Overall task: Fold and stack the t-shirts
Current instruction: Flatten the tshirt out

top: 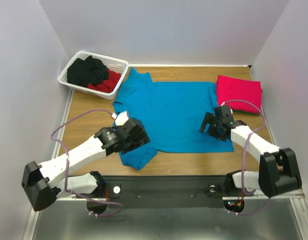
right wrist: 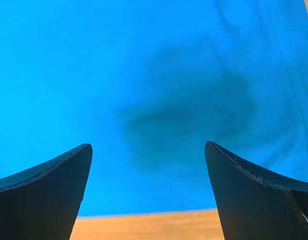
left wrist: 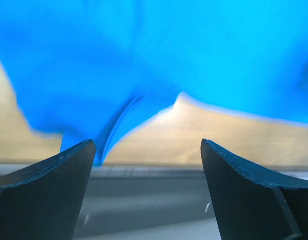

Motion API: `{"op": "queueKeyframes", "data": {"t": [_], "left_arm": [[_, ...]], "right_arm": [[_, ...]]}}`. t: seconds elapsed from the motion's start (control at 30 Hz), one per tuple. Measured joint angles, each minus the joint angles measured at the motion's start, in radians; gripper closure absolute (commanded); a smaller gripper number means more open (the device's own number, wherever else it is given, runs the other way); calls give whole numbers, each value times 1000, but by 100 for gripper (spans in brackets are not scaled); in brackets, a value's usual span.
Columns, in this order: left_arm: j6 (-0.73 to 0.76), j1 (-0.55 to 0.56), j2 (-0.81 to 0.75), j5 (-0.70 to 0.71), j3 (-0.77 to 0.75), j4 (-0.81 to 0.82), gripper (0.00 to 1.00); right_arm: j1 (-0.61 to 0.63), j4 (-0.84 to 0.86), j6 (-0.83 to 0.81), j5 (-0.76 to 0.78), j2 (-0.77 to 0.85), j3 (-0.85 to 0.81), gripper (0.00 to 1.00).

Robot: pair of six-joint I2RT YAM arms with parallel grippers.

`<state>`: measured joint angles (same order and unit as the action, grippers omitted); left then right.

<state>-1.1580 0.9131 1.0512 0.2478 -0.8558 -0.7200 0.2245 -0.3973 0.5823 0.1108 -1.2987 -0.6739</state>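
The turquoise t-shirt is laid flat for folding; left fingers and right fingers are held wide above its near edge.

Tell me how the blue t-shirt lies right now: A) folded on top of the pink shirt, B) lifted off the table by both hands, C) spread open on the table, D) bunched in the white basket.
C: the blue t-shirt lies spread open on the table, and the left hand and right hand are both open, gripping nothing.
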Motion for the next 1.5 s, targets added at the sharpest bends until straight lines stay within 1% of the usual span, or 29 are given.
{"op": "queueKeyframes", "data": {"t": [0.07, 0.1, 0.13, 0.2, 0.23, 0.27, 0.3, 0.37, 0.43, 0.53, 0.63, 0.7, 0.8, 1.0, 1.17, 1.27, 1.5], "left_arm": [[61, -71, 51, 6, -24, 67, 2], [106, -126, 87, 7, -27, 120, 2], [155, -184, 117, -24, -27, 170, 2], [242, -323, 211, -71, -24, 284, 2], [257, -348, 232, -81, -24, 307, 2], [294, -400, 282, -103, -21, 358, 2], [318, -425, 315, -123, -19, 390, 2], [352, -457, 360, -157, -15, 433, 2], [382, -478, 391, -186, -6, 475, 2], [413, -510, 426, -232, 30, 532, 2], [427, -536, 444, -262, 76, 569, 2], [430, -550, 438, -283, 88, 603, 2], [436, -558, 436, -297, 103, 634, 2], [436, -562, 421, -313, 132, 681, 2], [436, -562, 415, -315, 142, 696, 2], [436, -562, 415, -315, 142, 697, 2], [436, -562, 415, -314, 143, 697, 1]], "right_arm": [[10, -14, -33, -31, 69, -4, 0], [27, -21, -44, -40, 100, -11, 0], [63, -23, -60, -43, 131, -22, 0], [169, -19, -90, -61, 168, -61, 0], [246, -10, -111, -83, 171, -87, 0], [360, 23, -138, -119, 158, -119, 0], [414, 44, -149, -134, 145, -132, 0], [589, 116, -196, -192, 74, -173, 0], [747, 168, -260, -223, -58, -240, 0], [864, 202, -335, -240, -229, -322, 0], [893, 244, -393, -265, -362, -373, 0], [889, 257, -416, -281, -407, -380, 0], [887, 279, -454, -306, -453, -383, 0], [907, 317, -508, -329, -522, -444, 0], [923, 352, -509, -328, -519, -413, 0], [927, 380, -499, -327, -495, -333, 0], [958, 413, -449, -286, -402, -219, 0]]}}
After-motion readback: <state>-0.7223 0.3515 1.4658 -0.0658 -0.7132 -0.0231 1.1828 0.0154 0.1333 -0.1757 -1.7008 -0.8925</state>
